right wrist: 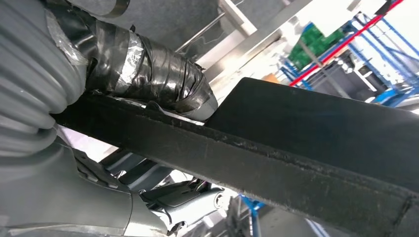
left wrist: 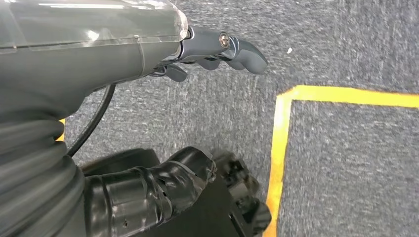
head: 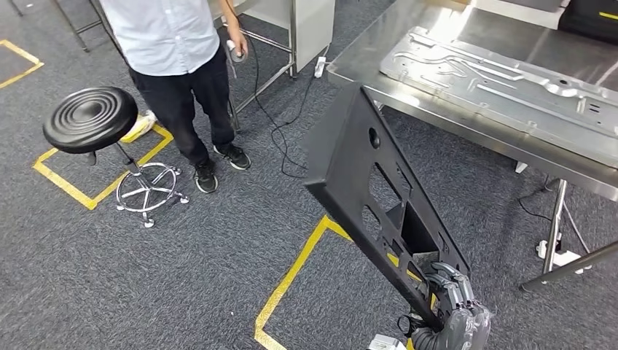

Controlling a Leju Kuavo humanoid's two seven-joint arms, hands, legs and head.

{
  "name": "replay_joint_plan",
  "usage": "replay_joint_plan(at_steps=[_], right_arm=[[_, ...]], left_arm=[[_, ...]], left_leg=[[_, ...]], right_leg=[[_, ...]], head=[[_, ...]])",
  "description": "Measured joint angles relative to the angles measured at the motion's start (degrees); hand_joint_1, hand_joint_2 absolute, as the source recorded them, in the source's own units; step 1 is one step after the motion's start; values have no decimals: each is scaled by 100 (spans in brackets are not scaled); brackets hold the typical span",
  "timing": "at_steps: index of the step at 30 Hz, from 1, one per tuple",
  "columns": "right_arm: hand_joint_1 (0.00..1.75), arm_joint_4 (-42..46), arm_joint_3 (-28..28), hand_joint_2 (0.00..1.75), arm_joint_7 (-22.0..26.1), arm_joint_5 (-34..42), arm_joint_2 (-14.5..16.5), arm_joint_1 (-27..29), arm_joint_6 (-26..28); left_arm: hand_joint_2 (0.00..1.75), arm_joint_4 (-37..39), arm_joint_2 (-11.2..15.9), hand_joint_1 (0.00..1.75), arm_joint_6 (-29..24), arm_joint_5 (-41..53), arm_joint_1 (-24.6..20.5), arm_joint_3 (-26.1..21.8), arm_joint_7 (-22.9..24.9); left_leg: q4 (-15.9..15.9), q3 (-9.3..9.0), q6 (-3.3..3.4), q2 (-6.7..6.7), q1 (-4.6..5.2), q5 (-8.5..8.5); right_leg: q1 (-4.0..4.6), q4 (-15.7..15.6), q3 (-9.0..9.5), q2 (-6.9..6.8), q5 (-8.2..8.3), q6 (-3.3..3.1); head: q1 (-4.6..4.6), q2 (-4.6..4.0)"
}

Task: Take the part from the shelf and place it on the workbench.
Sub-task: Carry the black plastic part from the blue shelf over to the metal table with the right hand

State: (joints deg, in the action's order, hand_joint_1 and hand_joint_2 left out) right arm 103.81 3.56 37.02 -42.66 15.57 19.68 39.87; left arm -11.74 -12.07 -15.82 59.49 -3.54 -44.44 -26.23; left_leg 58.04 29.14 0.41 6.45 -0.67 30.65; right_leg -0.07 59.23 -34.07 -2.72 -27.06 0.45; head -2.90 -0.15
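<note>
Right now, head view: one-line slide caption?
Right hand holds black panel part near steel workbench bearing a metal stamping; person beside stool.

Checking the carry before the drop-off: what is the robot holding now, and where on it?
The right hand grips the black panel part at its lower end, fingers wrapped over the edge. The left hand holds nothing.

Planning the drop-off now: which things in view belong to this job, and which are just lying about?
Job:
black part, held by right hand
steel workbench

Lying about:
metal panel on the workbench
black stool
person standing by
cables on the floor
left hand, holding nothing
</note>
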Motion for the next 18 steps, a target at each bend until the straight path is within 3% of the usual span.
replay_joint_plan(at_steps=[2, 4, 5, 6, 7, 8, 9, 11, 13, 15, 16, 18], right_arm=[[175, -4, 16, 175, -22, -29, -8, -5, 0], [175, -11, 54, 175, -41, -46, -16, -27, 0], [175, -18, 76, 175, -48, -50, -22, -37, 0], [175, -28, 94, 175, -53, -52, -30, -42, 0], [175, -40, 104, 175, -60, -54, -39, -43, 0], [175, -51, 110, 175, -68, -54, -47, -43, 0], [175, -59, 115, 175, -77, -55, -55, -44, 0], [175, -65, 135, 175, -91, -57, -67, -54, -1], [175, -65, 165, 175, -102, -68, -80, -69, -2], [175, -65, 190, 175, -126, -82, -95, -71, -2], [175, -65, 200, 175, -143, -90, -105, -68, -1], [175, -66, 223, 175, -185, -106, -138, -86, 0]], left_arm=[[175, 0, 0, 0, 0, 1, -12, 0, -4], [175, 0, 1, 0, 0, 2, 0, 0, -8], [175, 0, 2, 0, 1, 2, 12, 0, -8], [175, 0, 3, 0, 1, 2, 26, 0, -7], [175, 0, 4, 0, 2, 2, 37, -1, -7], [175, 0, 5, 0, 2, 2, 43, -1, -7], [175, 0, 6, 0, 2, 3, 42, -2, -8], [175, 0, 9, 0, 1, 4, 38, -2, -10], [175, 0, 11, 0, -2, 7, 30, -2, -13], [175, 0, 9, 0, -5, 11, 16, -2, -16], [175, 0, 7, 0, -6, 14, 12, -3, -17], [175, 0, 1, 0, -5, 19, 9, -3, -21]], left_leg=[[158, 28, -49, -179, -14, 141], [753, 302, -62, -474, -30, 460], [1131, 497, -61, -545, -32, 612], [1422, 661, -59, -577, -33, 681], [1537, 750, -56, -591, -34, 640], [1446, 747, -49, -603, -34, 490], [1158, 654, -37, -642, -35, 259], [478, 407, -1, -881, -46, -85], [172, 293, 31, -1055, -40, -149], [129, 272, 77, -972, -31, -161], [98, 253, 111, -908, -38, -178], [35, 223, 186, -766, -61, -209]], right_leg=[[-33, -57, 38, 121, 22, -70], [-40, -79, 59, 241, 28, -130], [-32, -73, 60, 309, 25, -150], [-24, -67, 63, 388, 19, -162], [-18, -58, 68, 467, 13, -167], [-15, -46, 74, 549, 6, -167], [-14, -30, 82, 630, -4, -161], [-16, 16, 69, 771, -27, -129], [-28, 44, 24, 888, -28, -66], [-41, 32, -5, 994, -8, 8], [-38, 56, -20, 948, -24, 39], [-26, 359, -165, 677, -208, 96]], head=[[2, 0], [5, 0], [7, 0], [6, 0], [6, 0], [6, 0], [6, 0], [4, 0], [4, 0], [5, 0], [3, 0], [-10, 0]])
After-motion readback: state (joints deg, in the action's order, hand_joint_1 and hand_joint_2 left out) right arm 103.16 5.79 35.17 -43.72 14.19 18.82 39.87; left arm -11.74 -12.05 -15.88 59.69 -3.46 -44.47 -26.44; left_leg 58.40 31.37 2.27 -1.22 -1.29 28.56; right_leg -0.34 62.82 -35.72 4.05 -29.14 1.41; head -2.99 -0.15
